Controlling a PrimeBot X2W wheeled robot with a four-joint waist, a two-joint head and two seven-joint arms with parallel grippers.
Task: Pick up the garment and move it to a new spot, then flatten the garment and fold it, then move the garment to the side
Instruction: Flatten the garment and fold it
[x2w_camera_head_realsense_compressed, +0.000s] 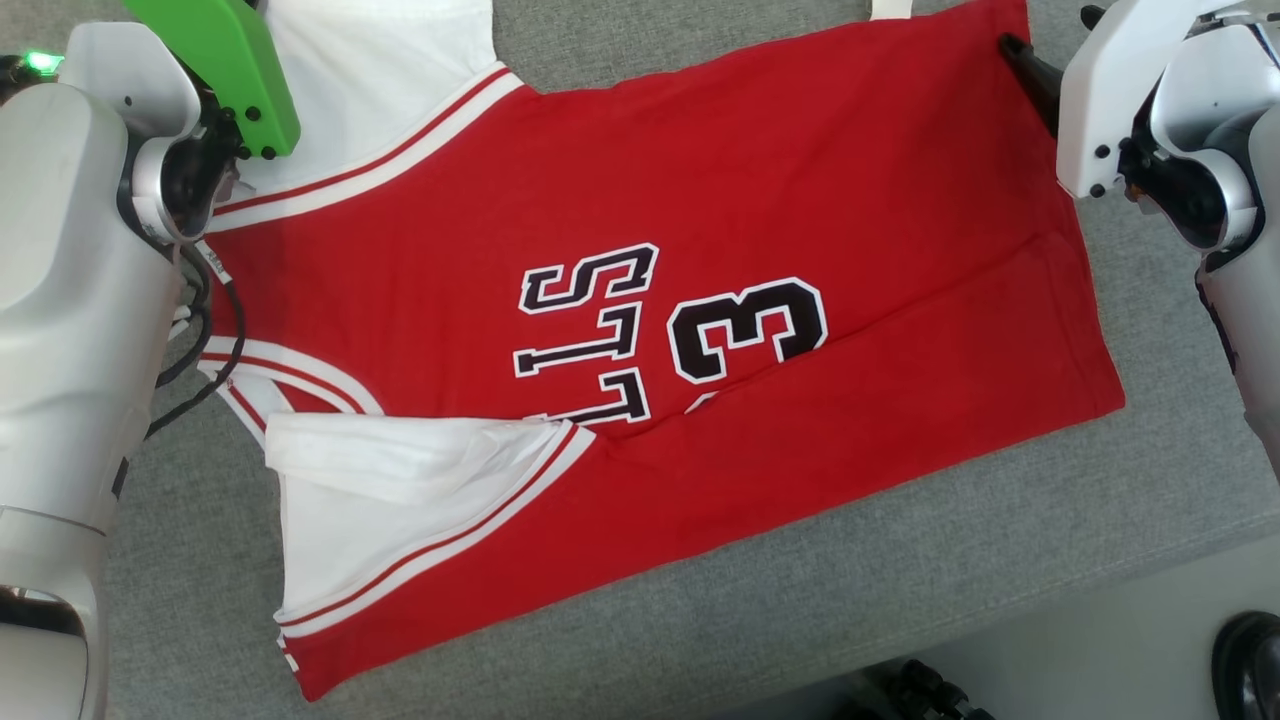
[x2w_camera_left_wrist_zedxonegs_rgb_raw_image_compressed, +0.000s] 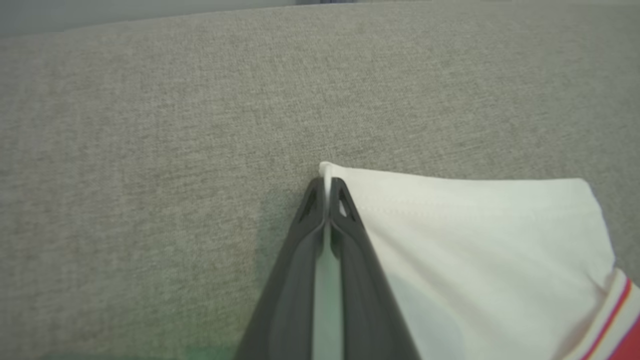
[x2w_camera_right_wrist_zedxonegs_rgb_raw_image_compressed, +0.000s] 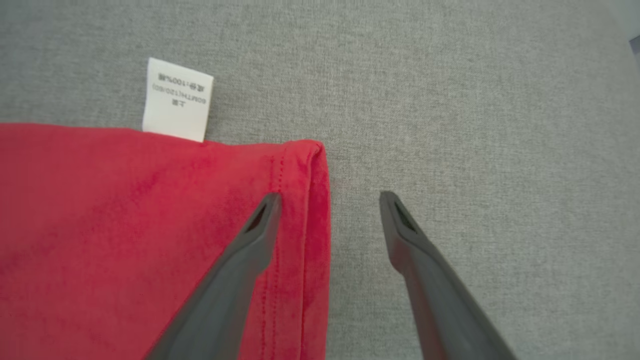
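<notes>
I see the jersey (x2w_camera_head_realsense_compressed: 760, 200) lying flat and sideways on the grey table (x2w_camera_head_realsense_compressed: 900, 560), collar end toward the left arm, hem toward the right. The left gripper (x2w_camera_left_wrist_zedxonegs_rgb_raw_image_compressed: 326, 182) is clamped on the edge of the far sleeve (x2w_camera_left_wrist_zedxonegs_rgb_raw_image_compressed: 475, 240), with white fabric pinched right at the tips. It's a thin bite, but I judge it enough to lift that corner. The right gripper (x2w_camera_right_wrist_zedxonegs_rgb_raw_image_compressed: 330, 196) stands wide open astride the far hem corner, one finger over red cloth, the other over bare table, near the label (x2w_camera_right_wrist_zedxonegs_rgb_raw_image_compressed: 177, 100). That straddle suits a pinch there. With both far corners held, I could draw the far edge taut or fold it over. The near sleeve (x2w_camera_head_realsense_compressed: 400, 500) lies rumpled.
</notes>
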